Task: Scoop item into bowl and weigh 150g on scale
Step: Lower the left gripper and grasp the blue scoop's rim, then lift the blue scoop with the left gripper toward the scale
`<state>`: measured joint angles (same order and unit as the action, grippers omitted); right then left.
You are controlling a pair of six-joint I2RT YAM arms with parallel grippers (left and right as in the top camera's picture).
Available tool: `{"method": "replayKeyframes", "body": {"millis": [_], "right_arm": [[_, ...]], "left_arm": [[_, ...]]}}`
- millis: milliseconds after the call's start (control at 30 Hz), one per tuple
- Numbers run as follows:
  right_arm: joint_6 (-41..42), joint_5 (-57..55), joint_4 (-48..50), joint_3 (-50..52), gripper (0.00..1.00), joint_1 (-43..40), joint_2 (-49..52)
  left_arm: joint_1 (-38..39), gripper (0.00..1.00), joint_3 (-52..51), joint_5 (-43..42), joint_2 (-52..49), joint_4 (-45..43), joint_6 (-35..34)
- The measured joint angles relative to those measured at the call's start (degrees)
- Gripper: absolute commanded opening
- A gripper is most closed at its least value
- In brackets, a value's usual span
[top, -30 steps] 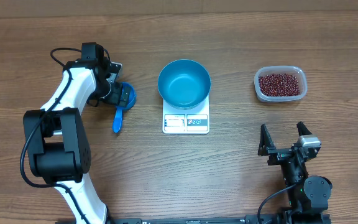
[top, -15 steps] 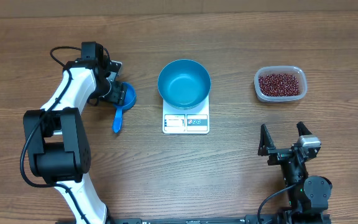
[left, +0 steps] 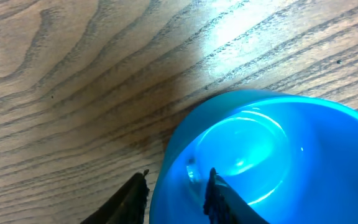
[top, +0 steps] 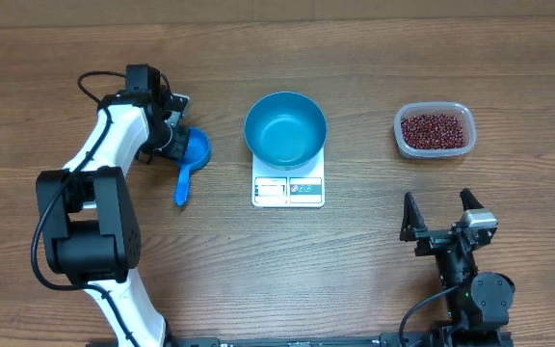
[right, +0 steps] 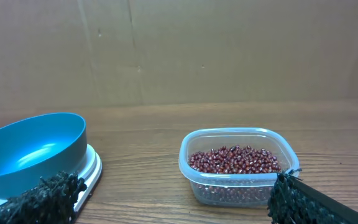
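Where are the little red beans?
Overhead, the beans lie in the clear tub on the right side, right of the blue bowl and scale.

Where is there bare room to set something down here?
Bare wood lies between the bowl and the tub, and between the scale and the right end effector. The left is crowded: the left end effector straddles the rim of the scoop.

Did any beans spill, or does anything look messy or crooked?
Nothing stands out. The beans are all in the tub, none on the table. The bowl sits upright on the scale, empty, and the scoop rests on the table beside it.
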<state>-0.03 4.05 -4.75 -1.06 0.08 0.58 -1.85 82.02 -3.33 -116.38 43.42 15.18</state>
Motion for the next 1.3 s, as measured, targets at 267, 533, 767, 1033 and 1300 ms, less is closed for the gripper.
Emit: {"method": "replayKeyframes", "body": {"millis": [267, 533, 767, 1033, 1300], "right_arm": [[0.0, 0.0, 0.0, 0.0, 1.0, 0.0, 0.0], [0.02, 0.02, 0.0, 0.0, 1.0, 0.0, 0.0], [0.02, 0.0, 0.0, 0.0, 1.0, 0.02, 0.0], [0.0, 0.0, 0.0, 0.0, 1.0, 0.0, 0.0], [0.02, 0.0, -0.02, 0.0, 1.0, 0.0, 0.0]], "left_arm": [[0.0, 0.11, 0.0, 0.04, 0.0, -0.2, 0.0], [0.0, 0.04, 0.2, -0.04, 0.0, 1.68, -0.2], [0.0, 0.04, 0.44, -0.39, 0.0, 3.37, -2.86], [0.0, 0.04, 11.63, -1.51, 0.28, 13.66, -4.52], [0.0, 0.04, 25.03, -1.66, 6.54, 20.46, -13.6]]}}
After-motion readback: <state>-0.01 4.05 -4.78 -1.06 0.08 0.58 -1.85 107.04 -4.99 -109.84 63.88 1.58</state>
